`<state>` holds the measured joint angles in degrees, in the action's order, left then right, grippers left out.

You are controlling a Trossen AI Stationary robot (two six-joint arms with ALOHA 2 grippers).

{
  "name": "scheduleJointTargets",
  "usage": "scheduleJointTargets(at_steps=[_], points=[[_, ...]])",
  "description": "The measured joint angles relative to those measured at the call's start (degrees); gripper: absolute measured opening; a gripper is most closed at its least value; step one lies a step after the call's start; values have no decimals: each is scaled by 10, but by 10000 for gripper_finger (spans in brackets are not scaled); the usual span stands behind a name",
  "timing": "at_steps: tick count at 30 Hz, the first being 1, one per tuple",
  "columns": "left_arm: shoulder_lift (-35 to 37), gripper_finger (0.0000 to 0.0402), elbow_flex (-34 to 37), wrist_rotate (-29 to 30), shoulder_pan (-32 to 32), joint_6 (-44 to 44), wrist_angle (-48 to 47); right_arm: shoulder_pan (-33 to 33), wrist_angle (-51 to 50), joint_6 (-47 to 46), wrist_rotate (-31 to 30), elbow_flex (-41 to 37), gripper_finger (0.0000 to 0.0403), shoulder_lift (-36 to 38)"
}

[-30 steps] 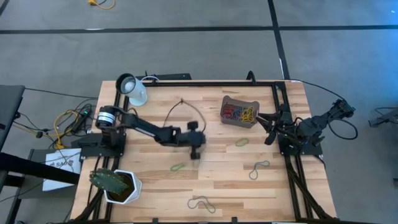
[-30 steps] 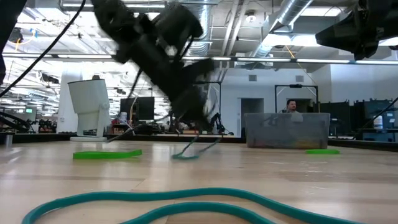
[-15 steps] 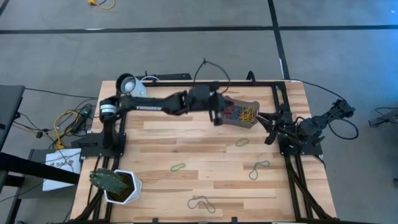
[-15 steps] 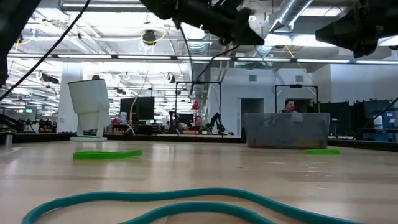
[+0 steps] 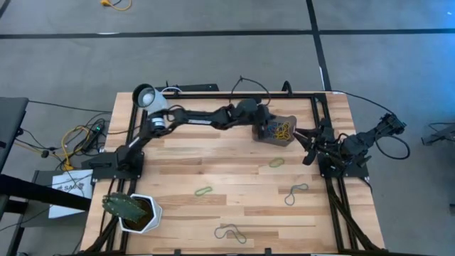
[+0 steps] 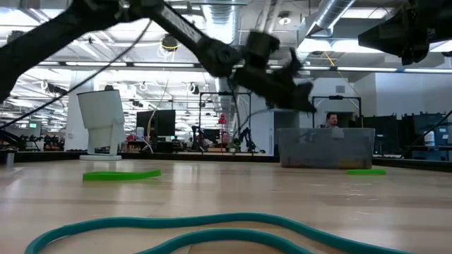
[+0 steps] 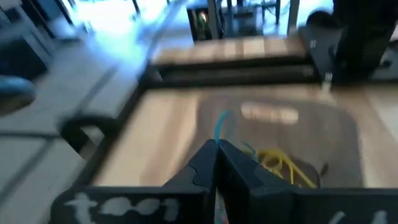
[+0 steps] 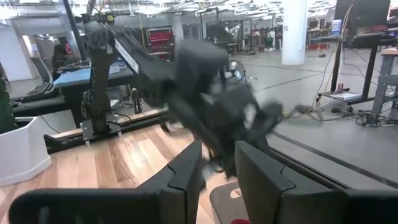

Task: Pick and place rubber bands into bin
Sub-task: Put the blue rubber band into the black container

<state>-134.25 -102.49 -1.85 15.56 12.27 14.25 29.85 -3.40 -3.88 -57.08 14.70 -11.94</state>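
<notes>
I cannot read any text here. The white paper (image 5: 67, 188) beside the table's left edge has some dark printing, but the letters are too small to make out.

The wooden table (image 5: 178, 167) carries the bin (image 5: 286, 139) at its far right. Nearer than the bin lie loose rubber bands (image 5: 275, 162); a white cup (image 5: 151, 101) and plant pot (image 5: 136, 213) stand far left of it.

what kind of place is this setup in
Most likely a robotics lab or workshop. The wooden table carries two dark arms on black frames, the floor around it is bare grey concrete, and the low view looks into a big open hall with exposed ceiling ducts and more equipment stands.
</notes>
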Motion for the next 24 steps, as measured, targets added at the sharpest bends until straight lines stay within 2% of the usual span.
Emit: scheduleJointTargets(at_steps=[4,11,24], points=[[-37,0,-25,-9,-1,-31,-3,0,-1,0,0,0,92,0],[-48,0,-27,-8,-1,-49,-40,0,-10,-2,1,0,92,0],[-47,5,-27,-8,-1,-56,-53,0,-10,-7,2,0,92,0]])
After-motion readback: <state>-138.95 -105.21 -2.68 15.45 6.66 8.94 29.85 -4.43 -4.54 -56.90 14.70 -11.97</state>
